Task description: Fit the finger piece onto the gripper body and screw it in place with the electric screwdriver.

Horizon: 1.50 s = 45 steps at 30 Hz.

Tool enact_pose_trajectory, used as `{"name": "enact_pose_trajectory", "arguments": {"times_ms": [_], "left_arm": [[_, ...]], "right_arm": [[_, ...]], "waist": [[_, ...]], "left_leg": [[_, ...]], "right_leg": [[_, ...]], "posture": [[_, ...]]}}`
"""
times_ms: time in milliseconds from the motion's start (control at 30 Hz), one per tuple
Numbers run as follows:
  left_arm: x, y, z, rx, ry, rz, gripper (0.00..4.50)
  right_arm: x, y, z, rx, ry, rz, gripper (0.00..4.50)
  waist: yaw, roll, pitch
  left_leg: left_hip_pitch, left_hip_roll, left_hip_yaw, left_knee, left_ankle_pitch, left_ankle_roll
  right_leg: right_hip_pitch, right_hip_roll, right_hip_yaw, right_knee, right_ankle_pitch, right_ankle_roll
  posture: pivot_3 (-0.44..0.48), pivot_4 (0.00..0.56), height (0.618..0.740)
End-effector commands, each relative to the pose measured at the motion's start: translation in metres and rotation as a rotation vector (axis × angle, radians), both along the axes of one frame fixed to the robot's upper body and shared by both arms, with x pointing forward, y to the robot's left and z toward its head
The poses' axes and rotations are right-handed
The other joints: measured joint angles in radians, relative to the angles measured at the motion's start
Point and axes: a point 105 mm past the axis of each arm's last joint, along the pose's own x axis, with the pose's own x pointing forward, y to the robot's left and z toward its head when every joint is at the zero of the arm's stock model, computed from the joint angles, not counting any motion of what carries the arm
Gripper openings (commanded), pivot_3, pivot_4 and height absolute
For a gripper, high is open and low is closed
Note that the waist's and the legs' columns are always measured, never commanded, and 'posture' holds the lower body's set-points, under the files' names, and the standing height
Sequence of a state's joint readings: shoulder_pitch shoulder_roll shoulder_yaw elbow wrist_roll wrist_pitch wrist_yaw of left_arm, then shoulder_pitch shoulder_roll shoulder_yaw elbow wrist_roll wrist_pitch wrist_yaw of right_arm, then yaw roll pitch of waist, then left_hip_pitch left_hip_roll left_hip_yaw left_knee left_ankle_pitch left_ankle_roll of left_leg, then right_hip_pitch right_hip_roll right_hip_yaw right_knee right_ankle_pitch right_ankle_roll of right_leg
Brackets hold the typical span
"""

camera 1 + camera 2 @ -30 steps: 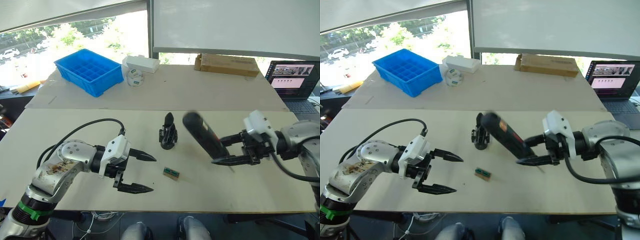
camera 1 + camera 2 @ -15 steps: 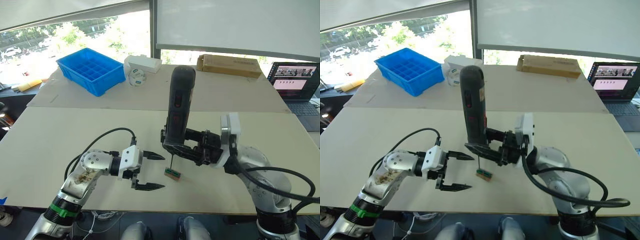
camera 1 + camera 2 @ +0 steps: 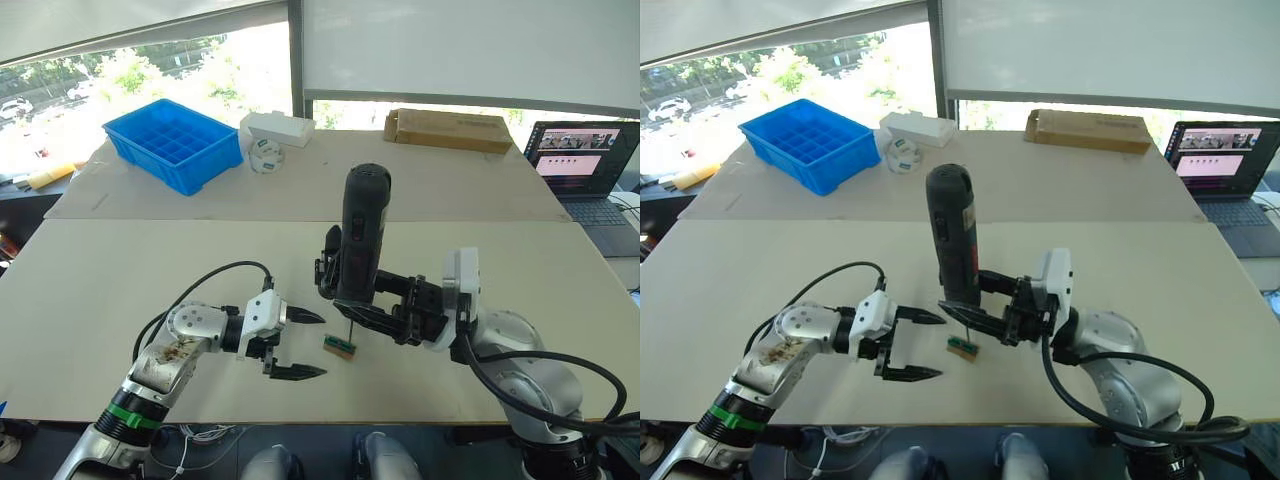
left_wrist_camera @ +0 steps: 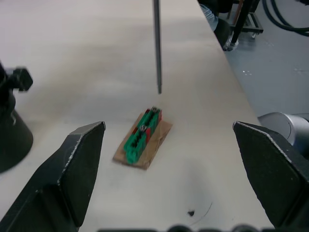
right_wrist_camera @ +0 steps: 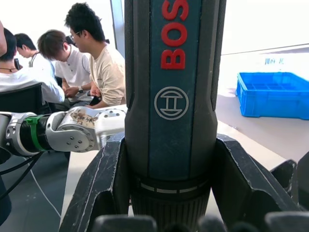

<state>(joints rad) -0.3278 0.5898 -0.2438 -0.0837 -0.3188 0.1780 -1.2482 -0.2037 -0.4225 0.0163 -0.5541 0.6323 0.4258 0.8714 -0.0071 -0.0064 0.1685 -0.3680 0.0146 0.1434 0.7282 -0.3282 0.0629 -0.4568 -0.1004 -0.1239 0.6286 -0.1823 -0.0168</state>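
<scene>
My right gripper [image 3: 347,308] is shut on the electric screwdriver [image 3: 361,235], a black pen-style tool with a red mark, held upright. Its thin bit [image 4: 157,48] points down just above a small green block [image 3: 341,347] lying on a cardboard scrap. The black gripper body [image 3: 326,268] stands right behind the screwdriver, partly hidden by it, with a pointed finger rising from it. My left gripper [image 3: 322,345] is held open above the table just left of the green block, which sits just beyond its fingertips [image 4: 79,164]. The finger piece is hidden or out of view.
At the back of the table are a blue compartment bin [image 3: 178,148], a white box [image 3: 277,128], a tape roll [image 3: 264,156] and a cardboard box [image 3: 452,128]. A laptop [image 3: 580,165] sits far right. Several people [image 5: 91,58] sit beyond the table's left end.
My right arm swung the screwdriver from a slant at the right to upright over the green block, then lowered it. My left gripper moved in toward the block, staying open.
</scene>
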Motion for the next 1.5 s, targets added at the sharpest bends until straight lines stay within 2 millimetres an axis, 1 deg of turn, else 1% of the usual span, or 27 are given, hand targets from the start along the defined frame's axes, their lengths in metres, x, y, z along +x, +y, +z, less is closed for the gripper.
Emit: {"name": "enact_pose_trajectory", "arguments": {"times_ms": [33,133,367,633,1200,1500], "left_arm": [[-0.001,-0.005,0.001,-0.008,-0.026,-0.019,4.50],[0.000,-0.006,-0.004,0.005,-0.037,-0.017,4.50],[0.010,-0.008,-0.012,0.002,-0.047,0.005,4.50],[0.011,-0.012,-0.021,0.006,-0.061,-0.015,4.50],[0.014,-0.016,-0.028,0.007,-0.088,-0.041,4.50],[0.016,-0.023,-0.028,-0.001,-0.089,-0.053,4.50]], "right_arm": [[-0.011,0.003,0.018,0.028,-0.109,0.022,1.92],[-0.011,0.004,0.017,0.022,-0.116,0.020,1.92],[-0.009,0.003,0.016,0.038,-0.103,0.005,1.92],[-0.011,0.002,0.010,0.022,-0.090,-0.001,1.92],[-0.004,0.000,0.004,0.013,-0.101,-0.041,1.92],[-0.003,0.000,0.002,0.012,-0.100,-0.047,1.92]], "waist": [[0.000,0.000,0.000],[0.000,0.000,0.000],[0.002,0.000,0.000],[0.003,0.000,0.000],[0.006,0.000,0.000],[0.006,0.000,0.000]], "left_leg": [[0.000,0.000,0.000,0.000,0.000,0.000],[0.000,0.000,0.000,0.000,0.000,0.000],[0.000,0.000,0.000,0.000,0.000,0.000],[0.000,0.000,0.000,0.000,0.000,0.000],[0.000,0.000,0.000,0.000,0.000,0.000],[0.000,0.000,0.000,0.000,0.000,0.001]], "right_leg": [[0.000,0.000,0.000,0.000,0.000,0.000],[0.000,0.000,0.000,0.000,0.000,0.000],[0.000,0.000,0.000,0.000,0.000,0.000],[0.000,0.000,0.000,0.000,0.000,0.000],[0.000,-0.001,0.000,0.000,0.000,0.000],[0.000,0.000,0.000,0.000,0.000,0.000]], "posture": [[0.000,0.150,0.738],[0.000,0.150,0.738],[0.000,0.150,0.738],[0.000,0.150,0.738],[0.000,0.150,0.738],[0.000,0.150,0.738]]}}
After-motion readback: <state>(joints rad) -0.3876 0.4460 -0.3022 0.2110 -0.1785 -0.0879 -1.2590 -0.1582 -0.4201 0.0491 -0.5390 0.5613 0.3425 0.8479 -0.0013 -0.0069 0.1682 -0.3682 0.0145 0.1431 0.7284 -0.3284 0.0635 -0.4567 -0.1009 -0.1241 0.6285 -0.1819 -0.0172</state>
